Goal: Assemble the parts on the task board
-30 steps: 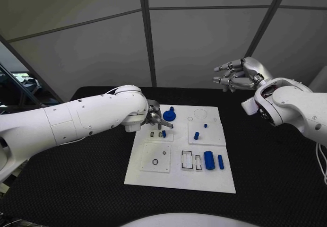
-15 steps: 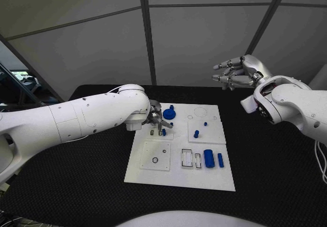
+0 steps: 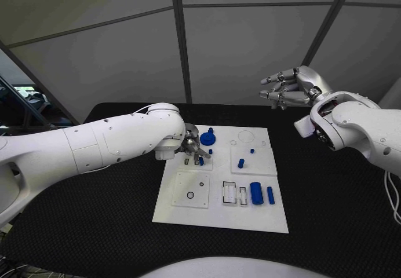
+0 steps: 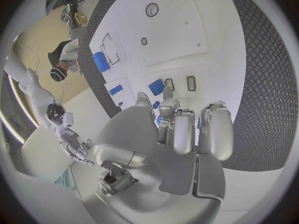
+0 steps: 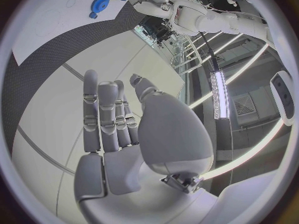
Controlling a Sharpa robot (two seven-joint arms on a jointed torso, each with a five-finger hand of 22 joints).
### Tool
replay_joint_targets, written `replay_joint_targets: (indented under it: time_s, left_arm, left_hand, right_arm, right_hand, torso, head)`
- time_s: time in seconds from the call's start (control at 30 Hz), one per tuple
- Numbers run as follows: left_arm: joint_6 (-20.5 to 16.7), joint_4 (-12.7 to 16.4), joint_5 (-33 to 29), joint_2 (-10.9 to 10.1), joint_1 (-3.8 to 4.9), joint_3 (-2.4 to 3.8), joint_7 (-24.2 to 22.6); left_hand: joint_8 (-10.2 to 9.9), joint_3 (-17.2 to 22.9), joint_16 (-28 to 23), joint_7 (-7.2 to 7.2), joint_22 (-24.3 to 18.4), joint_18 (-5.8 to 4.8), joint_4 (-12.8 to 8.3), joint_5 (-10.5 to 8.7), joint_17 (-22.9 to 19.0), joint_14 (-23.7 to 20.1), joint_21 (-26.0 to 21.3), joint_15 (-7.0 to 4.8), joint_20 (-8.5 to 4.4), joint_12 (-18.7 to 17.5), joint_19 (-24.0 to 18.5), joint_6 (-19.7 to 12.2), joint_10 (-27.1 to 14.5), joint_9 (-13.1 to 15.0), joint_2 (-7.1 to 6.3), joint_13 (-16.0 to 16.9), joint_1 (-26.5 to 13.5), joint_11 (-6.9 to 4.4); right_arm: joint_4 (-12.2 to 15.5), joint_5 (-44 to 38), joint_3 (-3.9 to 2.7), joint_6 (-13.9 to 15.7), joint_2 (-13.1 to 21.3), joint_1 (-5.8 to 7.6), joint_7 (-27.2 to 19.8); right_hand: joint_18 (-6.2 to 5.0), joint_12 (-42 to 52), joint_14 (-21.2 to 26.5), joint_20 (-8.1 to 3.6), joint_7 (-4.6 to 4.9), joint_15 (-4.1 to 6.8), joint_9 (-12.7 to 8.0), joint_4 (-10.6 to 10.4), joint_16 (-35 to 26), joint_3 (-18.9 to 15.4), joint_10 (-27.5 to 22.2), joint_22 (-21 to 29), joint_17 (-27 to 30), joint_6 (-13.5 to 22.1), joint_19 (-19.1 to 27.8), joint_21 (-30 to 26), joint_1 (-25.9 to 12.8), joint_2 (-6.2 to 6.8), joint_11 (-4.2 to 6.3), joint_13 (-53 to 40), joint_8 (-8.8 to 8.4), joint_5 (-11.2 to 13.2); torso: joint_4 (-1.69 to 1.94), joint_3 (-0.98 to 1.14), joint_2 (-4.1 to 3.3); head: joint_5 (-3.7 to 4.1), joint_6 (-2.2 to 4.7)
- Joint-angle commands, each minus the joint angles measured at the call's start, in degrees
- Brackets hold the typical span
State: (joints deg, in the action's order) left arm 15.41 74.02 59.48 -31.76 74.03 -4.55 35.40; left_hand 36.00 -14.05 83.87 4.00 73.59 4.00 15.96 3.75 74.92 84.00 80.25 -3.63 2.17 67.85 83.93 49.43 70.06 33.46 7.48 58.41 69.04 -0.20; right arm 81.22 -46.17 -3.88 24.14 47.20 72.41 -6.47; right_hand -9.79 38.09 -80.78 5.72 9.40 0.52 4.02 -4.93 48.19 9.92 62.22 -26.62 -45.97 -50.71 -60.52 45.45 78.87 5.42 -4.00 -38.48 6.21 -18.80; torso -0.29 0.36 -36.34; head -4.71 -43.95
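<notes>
— How far along is the assembly?

— Early, I'd judge. On the task board (image 3: 219, 217) a blue cylinder (image 3: 256, 194) and thin bar (image 3: 270, 196) lie loose beside empty slots; the gear (image 3: 207, 139) sits at the far edge.

— And the hands?

— The left hand (image 3: 191, 148) bends over a small blue peg (image 3: 200, 161); whether it pinches it, I can't tell. The right hand (image 3: 288, 88) is spread, empty, raised.

— Any change?

— The left arm has crept slightly forward; the right hand has barely moved.

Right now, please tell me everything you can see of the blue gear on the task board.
The blue gear is a round toothed plastic-looking piece with a raised hub on top. It sits flat near the far left corner of the white task board. The left hand is just beside it; whether they touch cannot be told.
</notes>
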Motion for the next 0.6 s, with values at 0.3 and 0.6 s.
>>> replay_joint_targets:
  time_s: [0.3, 0.6]
  left_arm:
    - [1.5, -0.12, 0.21, 0.47, 0.07, -0.05, 0.59]
    - [1.66, -0.17, 0.14, 0.71, 0.05, -0.06, 0.59]
  left_hand:
    - [0.65, 1.89, -0.2, -0.11, 0.5, -1.05, -0.29, 0.28, 8.61, 4.01, 0.56, -0.29, -0.2, 0.44, 1.43, -0.73, -0.15, 0.77, 0.34, 0.17, 2.26, -0.03]
    - [0.8, 3.58, -0.21, -0.16, 0.93, -1.11, -0.66, 0.29, 8.64, 4.02, 0.79, -0.34, -0.24, 0.6, 1.5, -0.88, -0.07, 1.22, 0.42, 0.27, 3.71, -0.08]
  right_arm:
    - [-0.04, 0.02, -0.03, -0.72, -0.12, 0.14, -0.17]
    - [-0.18, 0.02, -0.03, -1.04, -0.33, 0.13, -0.08]
  right_hand:
    - [-0.76, -0.26, -0.42, 0.06, 0.01, -0.05, 0.09, 0.08, -0.28, 0.41, 0.34, 0.16, -0.2, 0.44, -0.54, -0.35, 0.67, 0.12, -0.05, 0.13, 0.23, -0.7]
    - [-0.75, -0.26, -0.46, 0.05, 0.01, -0.05, 0.09, 0.11, -0.43, 0.54, 0.35, 0.21, -0.22, 0.44, -0.62, -0.44, 0.73, 0.14, -0.05, 0.18, 0.26, -1.01]
  torso:
    - [0.01, -0.01, -0.05]
    - [0.0, -0.01, -0.05]
  head:
    - [0.06, -0.31]
    - [0.09, -0.44]
